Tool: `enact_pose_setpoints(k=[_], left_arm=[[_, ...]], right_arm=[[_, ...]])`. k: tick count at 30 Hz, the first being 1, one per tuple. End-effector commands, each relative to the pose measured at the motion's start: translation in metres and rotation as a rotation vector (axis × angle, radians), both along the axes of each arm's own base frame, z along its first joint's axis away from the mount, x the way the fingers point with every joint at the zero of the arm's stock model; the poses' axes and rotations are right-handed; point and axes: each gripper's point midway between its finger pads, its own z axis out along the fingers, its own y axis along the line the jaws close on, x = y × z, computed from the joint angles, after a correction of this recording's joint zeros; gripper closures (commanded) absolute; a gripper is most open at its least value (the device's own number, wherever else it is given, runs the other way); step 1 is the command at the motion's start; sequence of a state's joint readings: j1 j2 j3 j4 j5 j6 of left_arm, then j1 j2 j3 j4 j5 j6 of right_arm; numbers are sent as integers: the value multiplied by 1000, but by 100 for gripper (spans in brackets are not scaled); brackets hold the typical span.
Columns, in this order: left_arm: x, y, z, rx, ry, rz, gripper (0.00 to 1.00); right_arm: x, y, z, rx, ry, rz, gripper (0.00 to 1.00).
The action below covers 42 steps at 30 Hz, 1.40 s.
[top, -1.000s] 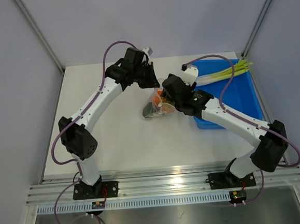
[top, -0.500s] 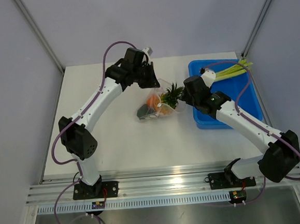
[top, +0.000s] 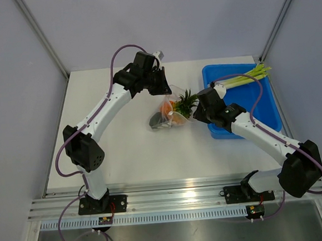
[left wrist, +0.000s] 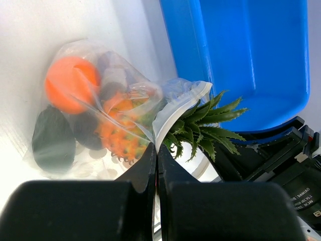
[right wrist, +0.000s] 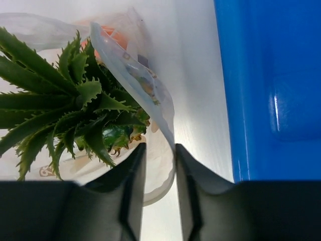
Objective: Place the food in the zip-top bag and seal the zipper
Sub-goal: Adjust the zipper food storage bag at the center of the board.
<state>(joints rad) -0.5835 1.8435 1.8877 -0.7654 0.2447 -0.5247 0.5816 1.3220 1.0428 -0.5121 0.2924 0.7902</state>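
Observation:
The clear zip-top bag [top: 169, 113] lies mid-table and holds an orange ball [left wrist: 71, 89], dark round pieces [left wrist: 52, 143] and the bumpy orange pineapple [left wrist: 120, 135]. The pineapple's green leaves [top: 185, 101] stick out of the bag's mouth. My left gripper [top: 163, 90] is shut on the bag's mouth edge, seen in the left wrist view [left wrist: 156, 146]. The zipper strip [right wrist: 125, 65] curves past the leaves [right wrist: 60, 100]. My right gripper [top: 194, 117] sits at the mouth, its jaws a little apart [right wrist: 159, 148] with the bag's rim between them.
The blue bin [top: 263, 109] stands right of the bag, touching distance from my right arm, with green stalks [top: 247, 76] across its far end. It fills the right side of both wrist views [left wrist: 241, 55] [right wrist: 271, 75]. Frame posts rise at the table's back corners.
My right gripper drew back from over the bag toward the bin, then moved a little back to the bag's mouth. The pineapple's leaves now show. The left arm has stayed put.

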Motion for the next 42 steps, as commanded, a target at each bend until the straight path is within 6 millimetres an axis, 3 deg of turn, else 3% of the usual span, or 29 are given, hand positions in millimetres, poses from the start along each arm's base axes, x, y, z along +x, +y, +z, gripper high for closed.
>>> enact_pose_setpoints(k=[1,2,3,5,6,10,11,15,16,19,22,25,29,37,42], left_arm=[[4,0,32,-62,-85,8,100],[5,1,32,-61,-83,11,100],[5,3,31,-58,-83,15,100],[7,6,31,-57,-86,25,100],[8,8,33,-57,-89,33,100],[12,17,52,-58,-130,60,100],[12,19,58,-56,-143,66,100],[9,28,79,-58,-197,88,100],[9,30,80,-51,-205,90,100],[9,35,70,-22,-201,97,100],[10,30,47,-12,-150,80,100],[5,25,48,-43,-142,51,100],[0,24,55,-59,-161,27,100],[-6,16,40,-83,-113,-13,100],[-9,11,39,-106,-102,-30,100]], right_arm=[[5,8,11,50,-36,5,68],[6,9,13,57,-44,5,74],[7,10,16,61,-54,14,88],[12,18,24,77,-75,46,97],[18,25,37,92,-98,64,100],[33,67,70,133,-129,213,100],[29,88,95,153,-172,270,100],[22,121,125,186,-245,374,100],[24,117,128,185,-261,355,100],[39,88,101,116,-235,251,100],[56,45,40,96,-102,159,100],[59,22,23,50,-61,123,100],[59,14,34,-8,-88,135,100],[51,14,62,-11,-134,202,43],[42,8,92,34,-213,176,32]])
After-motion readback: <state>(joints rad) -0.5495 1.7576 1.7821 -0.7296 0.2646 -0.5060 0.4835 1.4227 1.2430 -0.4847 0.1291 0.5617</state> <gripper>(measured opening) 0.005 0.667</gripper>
